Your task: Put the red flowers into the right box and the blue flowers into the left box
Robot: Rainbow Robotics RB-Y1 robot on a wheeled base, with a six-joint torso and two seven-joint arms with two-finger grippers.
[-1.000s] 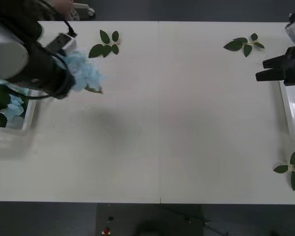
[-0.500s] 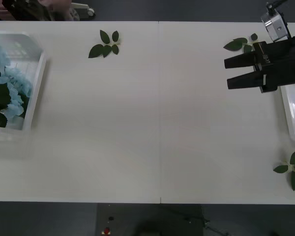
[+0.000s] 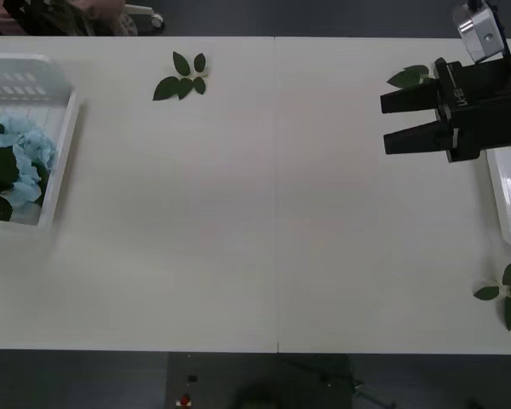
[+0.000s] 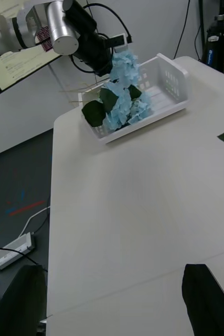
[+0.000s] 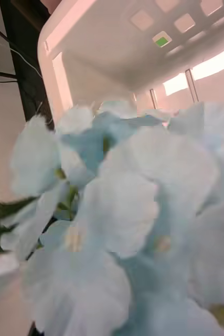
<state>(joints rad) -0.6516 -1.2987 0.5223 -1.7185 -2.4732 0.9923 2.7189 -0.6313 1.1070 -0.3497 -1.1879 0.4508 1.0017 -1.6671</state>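
Blue flowers [image 3: 21,162] fill the left box [image 3: 58,170]; no legible writing.

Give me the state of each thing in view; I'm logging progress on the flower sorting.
left box: on the table's left edge, holding blue flowers.
blue flowers: piled in the left box, one cluster held above it.
left gripper: over the left box, at that cluster.
right gripper: open, empty, beside the right box.
right box: at the table's right edge, contents hidden.
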